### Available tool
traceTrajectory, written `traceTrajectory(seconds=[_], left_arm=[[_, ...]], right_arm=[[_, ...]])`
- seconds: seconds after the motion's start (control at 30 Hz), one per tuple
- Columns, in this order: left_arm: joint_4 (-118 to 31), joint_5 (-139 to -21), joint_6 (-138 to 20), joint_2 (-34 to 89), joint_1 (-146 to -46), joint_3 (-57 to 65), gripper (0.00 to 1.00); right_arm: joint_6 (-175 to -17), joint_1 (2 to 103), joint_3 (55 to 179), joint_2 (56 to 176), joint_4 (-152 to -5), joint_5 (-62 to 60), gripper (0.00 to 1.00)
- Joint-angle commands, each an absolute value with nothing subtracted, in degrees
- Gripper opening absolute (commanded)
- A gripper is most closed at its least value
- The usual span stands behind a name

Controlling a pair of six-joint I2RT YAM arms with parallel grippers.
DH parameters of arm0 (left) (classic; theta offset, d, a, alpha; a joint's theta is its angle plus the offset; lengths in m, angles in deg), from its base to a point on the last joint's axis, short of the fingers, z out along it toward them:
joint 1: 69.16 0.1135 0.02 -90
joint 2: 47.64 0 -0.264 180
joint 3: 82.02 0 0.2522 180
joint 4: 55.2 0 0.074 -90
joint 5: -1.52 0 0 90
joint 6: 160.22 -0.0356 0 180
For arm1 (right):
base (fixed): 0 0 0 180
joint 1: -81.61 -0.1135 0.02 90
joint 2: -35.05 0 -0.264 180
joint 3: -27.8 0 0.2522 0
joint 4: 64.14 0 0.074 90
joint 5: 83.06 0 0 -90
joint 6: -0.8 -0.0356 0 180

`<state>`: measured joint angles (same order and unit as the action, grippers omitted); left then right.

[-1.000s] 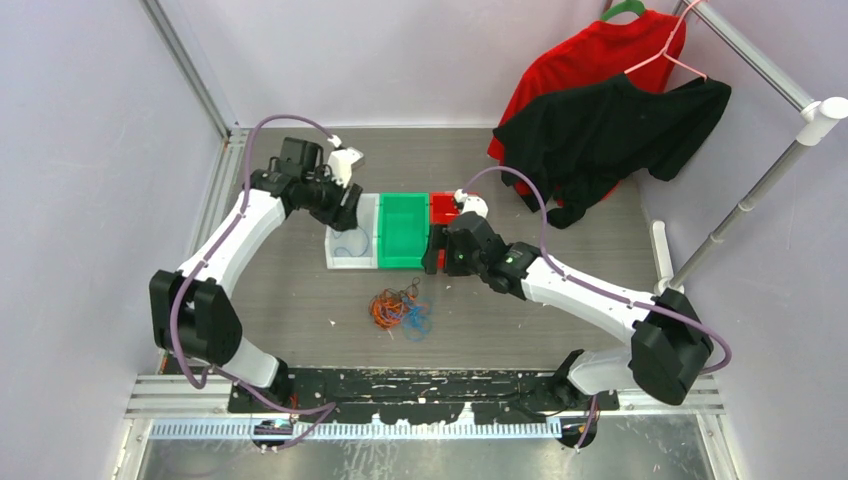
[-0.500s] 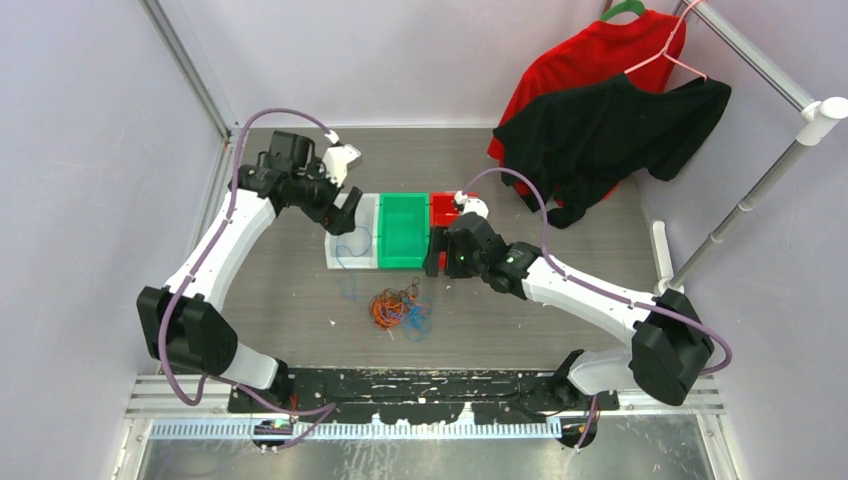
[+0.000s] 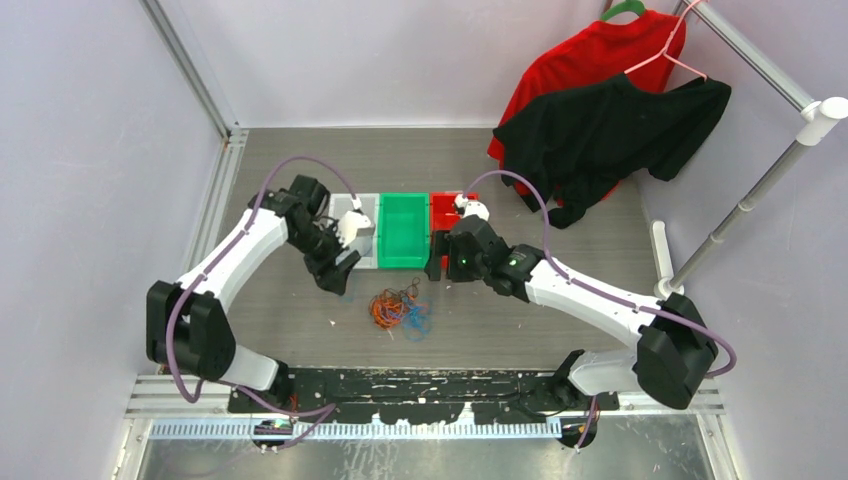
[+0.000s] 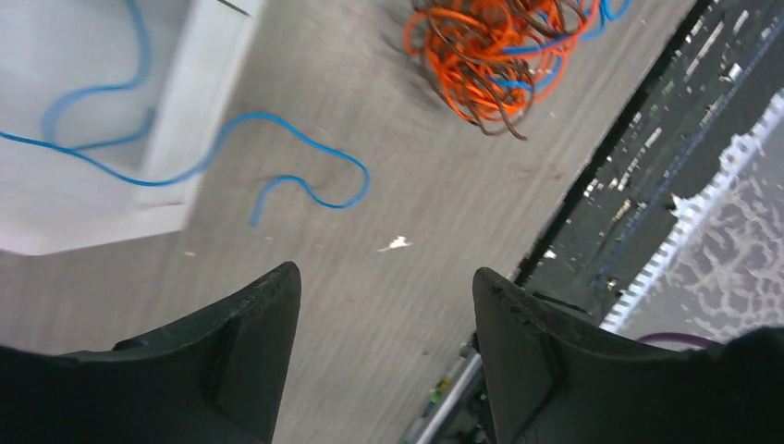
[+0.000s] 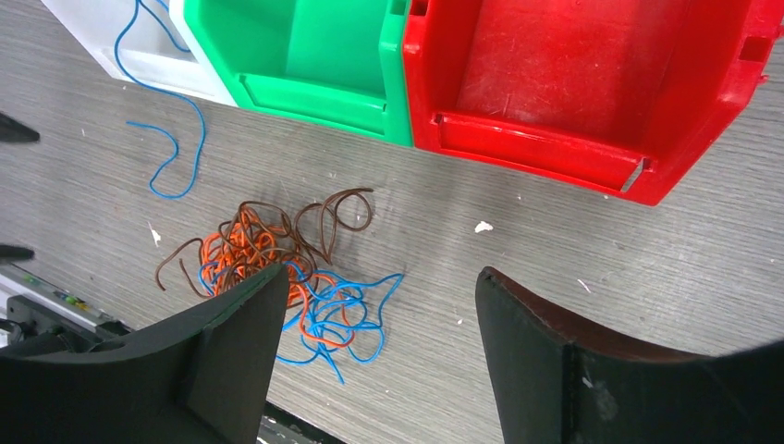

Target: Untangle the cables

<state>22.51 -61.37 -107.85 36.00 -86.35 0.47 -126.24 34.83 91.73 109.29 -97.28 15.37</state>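
The cables form a tangle (image 3: 400, 308) of orange, blue and dark brown wires on the table; it also shows in the left wrist view (image 4: 490, 51) and the right wrist view (image 5: 277, 264). One separate blue cable (image 4: 305, 176) trails from the white bin (image 4: 83, 194) over its front edge onto the table, and shows in the right wrist view too (image 5: 180, 139). My left gripper (image 3: 335, 278) is open and empty, low over the table just left of the tangle (image 4: 384, 273). My right gripper (image 3: 432, 262) is open and empty, above the table right of the tangle (image 5: 379, 273).
White (image 3: 362, 258), green (image 3: 403, 230) and red (image 3: 445, 208) bins stand in a row behind the tangle; green (image 5: 305, 55) and red (image 5: 573, 83) look empty. Red and black shirts (image 3: 610, 120) hang at the back right. The black base rail (image 3: 420, 385) runs along the near edge.
My left arm has swung from over the white bin down toward the near side, left of the tangle. The blue cable now hangs out over the bin's edge. The right arm has barely moved.
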Motion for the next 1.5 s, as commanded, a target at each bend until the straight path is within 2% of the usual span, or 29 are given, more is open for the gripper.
traceTrajectory(seconds=[0.0,0.17,0.6,0.7,0.87,1.03,1.3,1.47], left_arm=[[20.1,-58.3,-106.0,29.2,-88.1,-5.6,0.7],[15.7,-62.3,-108.5,27.6,-92.4,-13.5,0.69],[4.7,-66.7,-115.3,37.4,-95.2,-15.8,0.63],[3.6,-67.0,-116.6,38.8,-95.2,-16.9,0.56],[-1.1,-67.9,-117.6,38.7,-95.2,-20.2,0.38],[-0.2,-67.8,-116.4,35.4,-95.3,-19.4,0.02],[11.0,-66.4,-111.8,27.3,-95.2,-5.7,0.0],[7.0,-71.3,-110.0,28.4,-95.2,-1.4,0.0]], right_arm=[[-126.2,34.6,91.5,107.0,-96.2,15.1,0.78],[-126.5,34.6,91.2,107.3,-95.9,15.0,0.78],[-129.1,34.6,88.2,103.8,-94.3,14.2,0.72],[-129.2,34.6,87.9,103.1,-94.3,14.3,0.71],[-129.6,34.6,87.4,102.3,-94.0,14.0,0.67],[-129.5,34.6,87.1,101.7,-94.0,14.1,0.64],[-129.4,34.6,86.7,101.2,-93.8,14.1,0.6],[-129.6,34.6,86.6,101.1,-93.5,14.2,0.58]])
